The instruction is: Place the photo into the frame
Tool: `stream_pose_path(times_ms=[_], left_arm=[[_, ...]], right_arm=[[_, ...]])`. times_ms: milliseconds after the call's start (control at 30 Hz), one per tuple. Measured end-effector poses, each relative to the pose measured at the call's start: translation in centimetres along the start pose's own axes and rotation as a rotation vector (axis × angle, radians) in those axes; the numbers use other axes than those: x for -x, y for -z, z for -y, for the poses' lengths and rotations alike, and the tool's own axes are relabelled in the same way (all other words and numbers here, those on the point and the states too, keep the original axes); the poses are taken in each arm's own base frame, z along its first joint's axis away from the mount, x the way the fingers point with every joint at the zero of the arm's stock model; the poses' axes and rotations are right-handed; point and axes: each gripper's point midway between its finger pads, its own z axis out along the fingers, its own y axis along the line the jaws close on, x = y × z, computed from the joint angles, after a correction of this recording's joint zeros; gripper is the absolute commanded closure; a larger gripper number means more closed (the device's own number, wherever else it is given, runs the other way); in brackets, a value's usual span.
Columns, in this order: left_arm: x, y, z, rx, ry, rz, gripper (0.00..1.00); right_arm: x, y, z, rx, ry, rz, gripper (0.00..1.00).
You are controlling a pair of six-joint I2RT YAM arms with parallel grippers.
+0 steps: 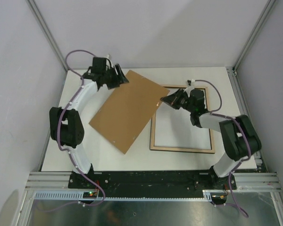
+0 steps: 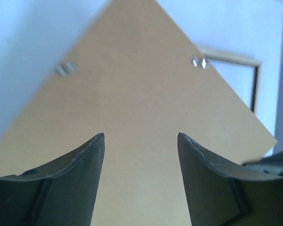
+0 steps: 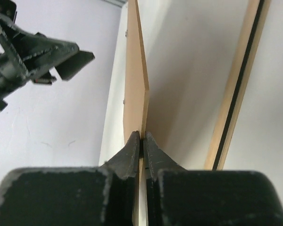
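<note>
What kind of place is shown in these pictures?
Probably a robotics lab test cell: left arm and right arm bolted at the edge of a white table, plain walls and aluminium posts around it, a frame and brown board as props.

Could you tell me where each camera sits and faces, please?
Top external: overhead, near side, facing down on table, board and frame; left arm and right arm show.
Left wrist: on the left arm, facing along the open left gripper across the board toward the frame.
Right wrist: on the right arm, facing along the right gripper, shut on the board's edge; the left gripper shows.
Shared: both wrist views show board and frame.
</note>
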Motion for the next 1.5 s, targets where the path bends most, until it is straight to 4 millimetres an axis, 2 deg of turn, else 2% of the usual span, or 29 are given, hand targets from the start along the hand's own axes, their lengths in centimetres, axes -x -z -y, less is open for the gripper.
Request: stream_pose_path(times_ms=[200,300,433,533,733,833,1067,1233,1333,1500], left_arm=[[8.3,2.4,0.6,-0.115,-0.072,0.158,0.19],[10.4,2.4,0.6,-0.174,-0.122,0.179,0.13],[11.5,1.2,1.5,-0.315,-0.212,0.156,0.09],[10.5,-0.6,1.8,-0.422,-0.273,0.100,0.09],[6.7,-3.0,1.4,-0.607,-0.300,-0.040,0.09],[5.3,-3.1,1.5,-0.702,-0.302,-0.092,0.09],[2.5,-1.9,2.1,-0.882,-0.319,-0.166,0.11],[0.8,-1.3,2.0,-0.958,-0.298,-0.211,0.23],[0.2,-1.2,1.9,-0.977,-0.294,-0.222,0.34],[-1.2,-1.5,1.2,-0.990,-0.269,-0.248,0.48]], right_arm=[[3.6,4.3,-3.8,0.036,0.158,0.054,1.00],[4.5,5.8,-5.0,0.044,0.218,0.065,1.00],[4.6,6.9,-5.7,0.053,0.267,0.053,1.00],[4.2,7.5,-5.9,0.049,0.289,0.035,1.00],[3.9,8.0,-6.4,0.050,0.315,0.015,1.00],[3.8,8.1,-6.4,0.052,0.318,0.008,1.00],[4.0,8.2,-6.3,0.056,0.325,0.008,1.00],[4.8,8.0,-5.8,0.071,0.326,0.014,1.00],[6.1,7.6,-4.6,0.075,0.298,0.024,1.00],[7.7,6.9,-2.2,0.097,0.231,0.014,1.00]])
